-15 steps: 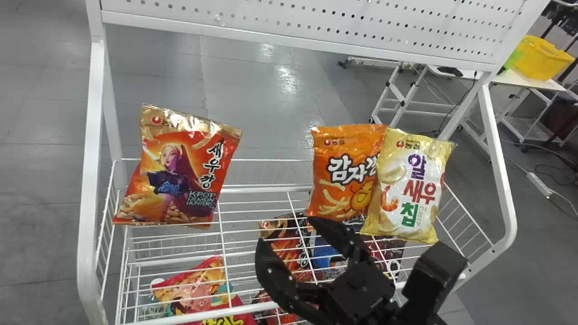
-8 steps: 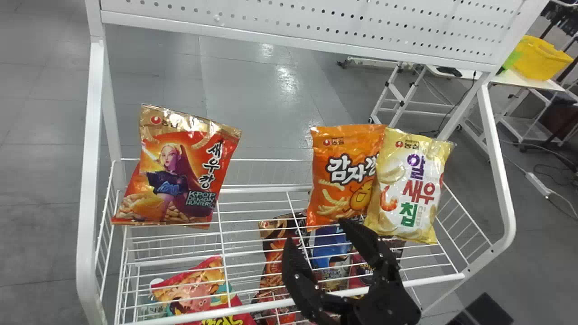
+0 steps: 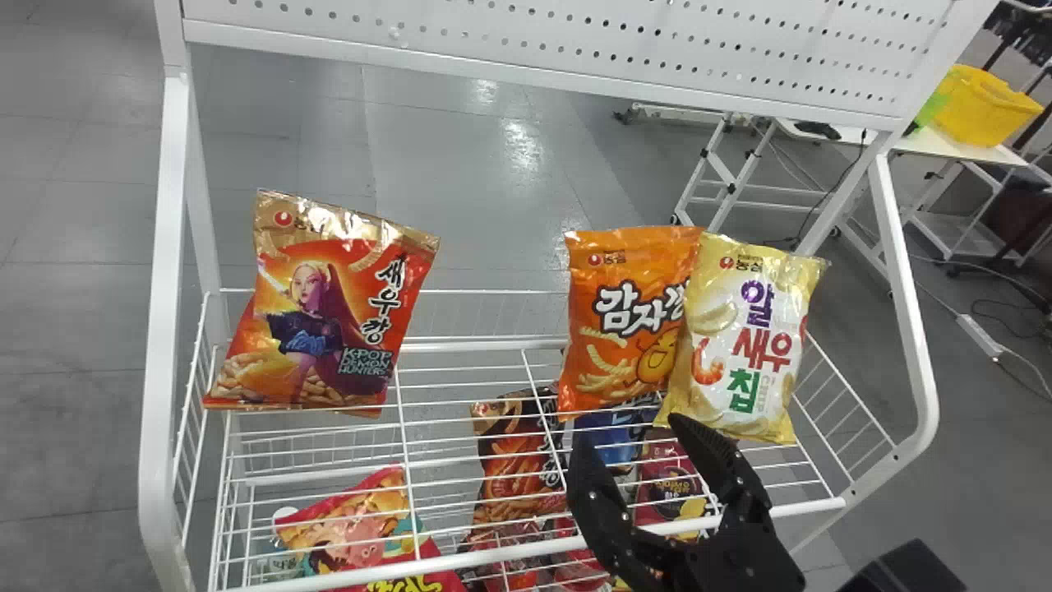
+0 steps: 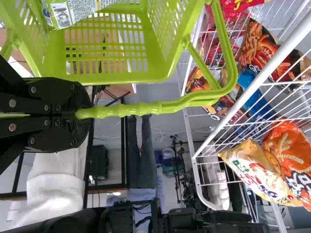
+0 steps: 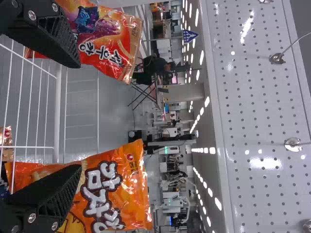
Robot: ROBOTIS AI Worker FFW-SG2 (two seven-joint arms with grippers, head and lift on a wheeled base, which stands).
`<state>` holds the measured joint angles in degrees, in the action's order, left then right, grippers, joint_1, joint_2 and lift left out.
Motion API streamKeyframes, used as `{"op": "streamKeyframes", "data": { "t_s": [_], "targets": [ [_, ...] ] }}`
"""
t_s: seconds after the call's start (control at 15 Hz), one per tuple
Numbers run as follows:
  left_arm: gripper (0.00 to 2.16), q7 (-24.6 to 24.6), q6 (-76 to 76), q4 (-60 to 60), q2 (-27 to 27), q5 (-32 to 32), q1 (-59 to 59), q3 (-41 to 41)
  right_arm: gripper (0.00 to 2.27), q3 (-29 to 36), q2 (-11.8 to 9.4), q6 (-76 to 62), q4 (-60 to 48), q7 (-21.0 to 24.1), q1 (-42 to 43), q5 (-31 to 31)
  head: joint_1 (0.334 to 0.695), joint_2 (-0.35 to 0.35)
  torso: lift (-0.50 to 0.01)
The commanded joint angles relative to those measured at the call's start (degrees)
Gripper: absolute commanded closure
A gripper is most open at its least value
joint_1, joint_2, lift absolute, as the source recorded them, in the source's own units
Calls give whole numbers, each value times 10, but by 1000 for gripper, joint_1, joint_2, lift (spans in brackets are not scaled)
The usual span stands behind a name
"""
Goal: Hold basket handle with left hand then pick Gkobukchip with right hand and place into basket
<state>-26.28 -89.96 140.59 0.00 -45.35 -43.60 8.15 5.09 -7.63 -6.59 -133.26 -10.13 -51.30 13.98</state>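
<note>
Rack [image 3: 168, 329]: white wire. Basket [image 4: 107, 78] near it, handle [image 4: 131, 108] clamped in my left gripper [image 4: 80, 114]. Red bag [image 3: 316, 321] left on rack; orange bag [image 3: 604, 353] and yellow bag [image 3: 715, 386] right; more bags [image 3: 514, 469] lower. Which is Gkobukchip: cannot tell. My right gripper [image 3: 629, 432], fingers apart, near orange bag's lower edge.
</note>
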Motion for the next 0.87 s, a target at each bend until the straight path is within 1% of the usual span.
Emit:
{"op": "streamKeyframes", "data": {
  "t_s": [0.0,0.8],
  "targets": [
    [1733,-1,-1,0,-1,-4,-2,5,80,-1,2,2,-4,1,-3,10,695,-350,-32],
    [1733,-3,-1,7,-1,-17,-7,20,90,-7,1,25,-30,1,-17,9,695,-350,-32]
  ]
}}
